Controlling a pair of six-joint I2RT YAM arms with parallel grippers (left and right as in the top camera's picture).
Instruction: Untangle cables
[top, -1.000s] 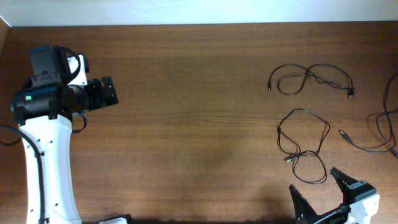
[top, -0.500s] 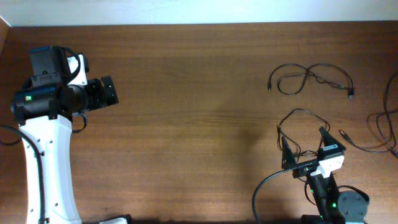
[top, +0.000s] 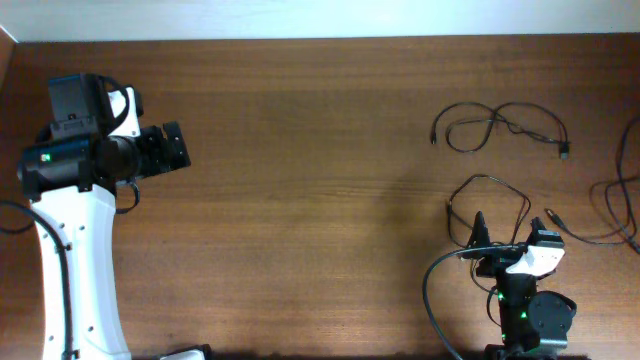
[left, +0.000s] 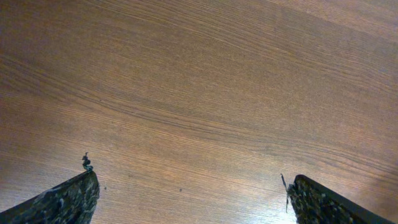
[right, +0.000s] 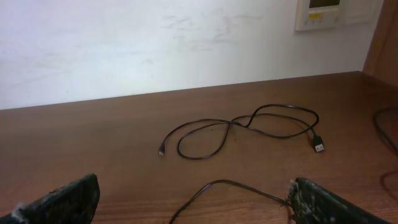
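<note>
Three thin black cables lie at the right of the table. The far cable (top: 497, 120) is a loose double loop; it also shows in the right wrist view (right: 242, 127) with a USB plug (right: 318, 145). The middle cable (top: 488, 179) lies under my right gripper (top: 512, 240), which is open and straddles its lower loops; only its upper arc shows between the fingers (right: 230, 185). A third cable (top: 590, 240) trails off the right edge. My left gripper (top: 168, 148) is open far to the left over bare wood (left: 196, 202), with no cable near it.
The white left arm column (top: 80, 270) stands along the left side. A white wall with a small wall panel (right: 320, 12) runs behind the table's far edge. A wooden side panel (right: 384, 37) rises at the right.
My right arm came in from the front right corner over the middle cable, getting lower and turning as it went. The left arm and the cables have not moved.
</note>
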